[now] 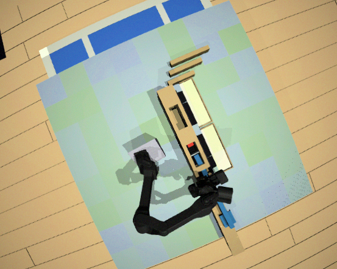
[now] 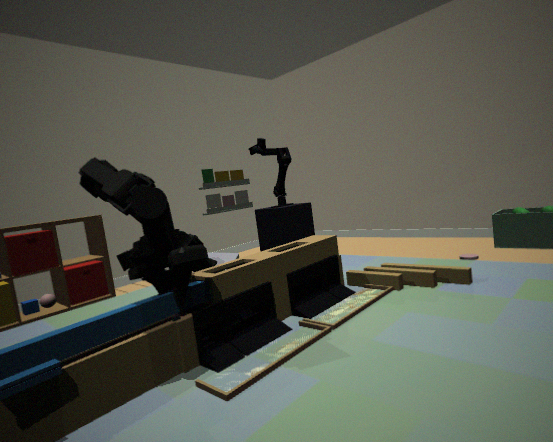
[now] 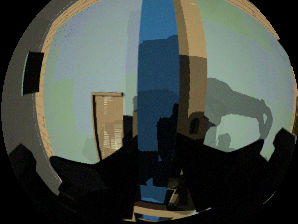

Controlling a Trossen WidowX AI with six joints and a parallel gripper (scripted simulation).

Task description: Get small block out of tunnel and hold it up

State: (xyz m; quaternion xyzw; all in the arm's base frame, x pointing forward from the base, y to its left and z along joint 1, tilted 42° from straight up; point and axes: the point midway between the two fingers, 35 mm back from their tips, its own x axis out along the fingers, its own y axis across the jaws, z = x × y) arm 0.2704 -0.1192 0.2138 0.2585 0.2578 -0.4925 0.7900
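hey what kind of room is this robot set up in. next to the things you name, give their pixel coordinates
Probably a playroom or child's room: a cube shelf (image 2: 96, 235) holds red bins (image 2: 30, 251) (image 2: 86, 282) and a ball (image 2: 47, 300), a patchwork rug (image 1: 102, 100) (image 2: 432, 360) covers floorboards (image 1: 318, 91).
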